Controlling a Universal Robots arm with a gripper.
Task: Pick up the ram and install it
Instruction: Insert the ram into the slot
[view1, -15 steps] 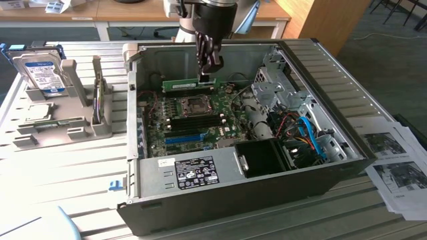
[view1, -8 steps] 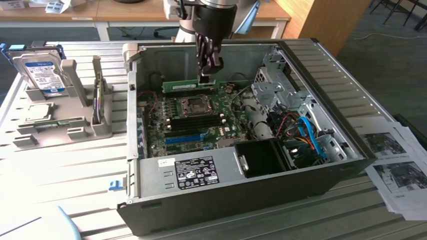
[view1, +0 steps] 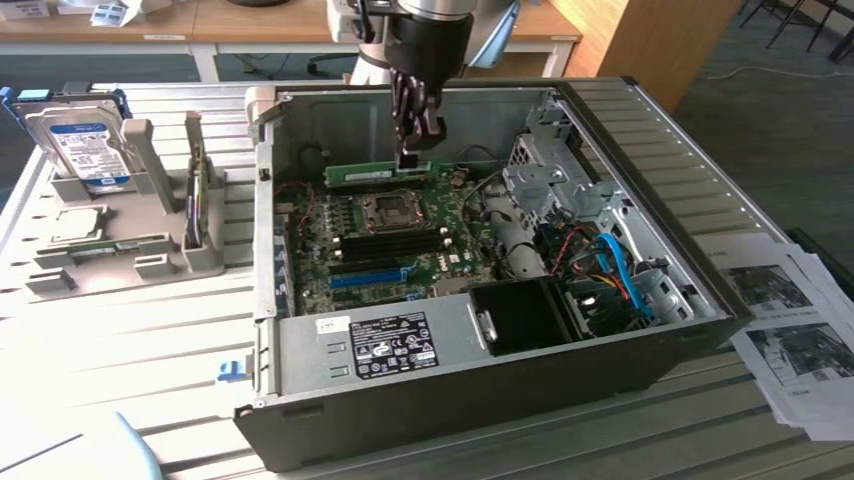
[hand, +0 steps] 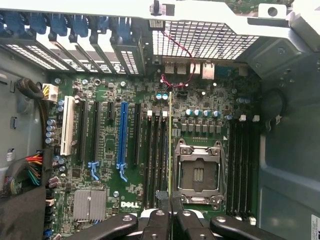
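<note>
The ram (view1: 378, 173) is a thin green stick hanging level inside the open computer case (view1: 667, 180), above the motherboard (view1: 387, 245). My gripper (view1: 412, 156) reaches down from above and is shut on the stick's end at the exterior view's right. In the wrist view the ram (hand: 170, 145) appears edge-on, running away from my gripper (hand: 170, 212). It hovers over the gap between the black memory slots (hand: 155, 155) and the CPU socket (hand: 198, 172). Whether it touches a slot I cannot tell.
A bright blue slot (hand: 122, 135) lies beside the black ones. More memory slots (hand: 242, 165) sit past the socket. A silver hard drive (view1: 83, 145) stands in a grey rack at the exterior view's left. Papers (view1: 787, 320) lie at its right. Cables and a drive cage (view1: 561, 180) crowd the case.
</note>
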